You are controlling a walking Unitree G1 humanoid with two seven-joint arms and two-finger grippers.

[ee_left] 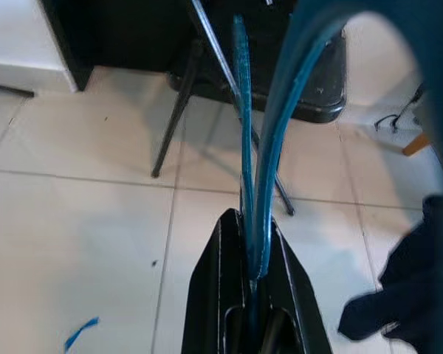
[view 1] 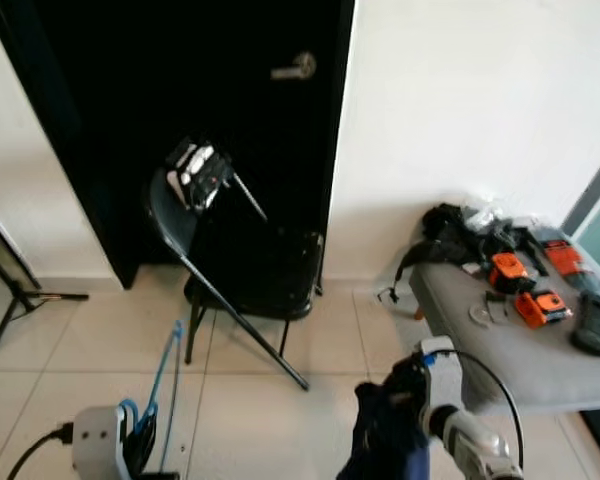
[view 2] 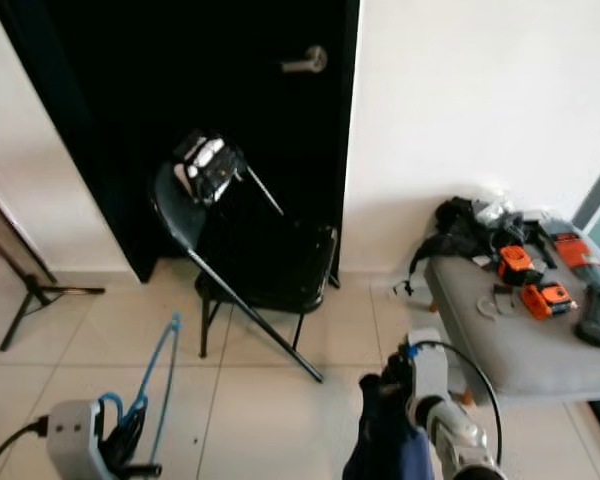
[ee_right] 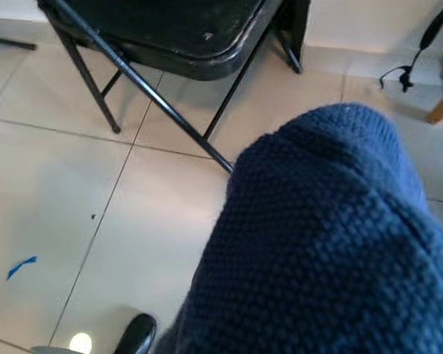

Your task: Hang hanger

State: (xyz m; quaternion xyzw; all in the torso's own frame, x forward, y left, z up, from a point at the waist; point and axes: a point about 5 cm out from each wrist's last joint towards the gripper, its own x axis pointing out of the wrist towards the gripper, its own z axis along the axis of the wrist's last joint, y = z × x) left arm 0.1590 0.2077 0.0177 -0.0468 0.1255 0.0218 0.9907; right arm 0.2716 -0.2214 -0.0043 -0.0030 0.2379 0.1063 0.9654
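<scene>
Left gripper (ee_left: 252,295) clamps blue hanger (view 1: 162,380); right gripper (view 1: 399,379) grasps navy knit garment (ee_right: 317,243), near folding chair (view 1: 245,270).

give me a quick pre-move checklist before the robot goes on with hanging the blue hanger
1. Left gripper hold on the thin blue plastic hanger: ok, the black fingers are closed on its bars in the left wrist view.
2. Right gripper hold on the dark navy knitted garment: ok, the cloth hangs from the gripper.
3. Garment already on the hanger: not ok, they are apart, one at each arm.
4. Path ahead: not ok, the black folding metal chair stands straight in front, against the black door.
5. Rail or hook to hang on: cannot tell, none is visible.
6. Grey padded bench at the right: ok, beside the right arm, not touching.
</scene>
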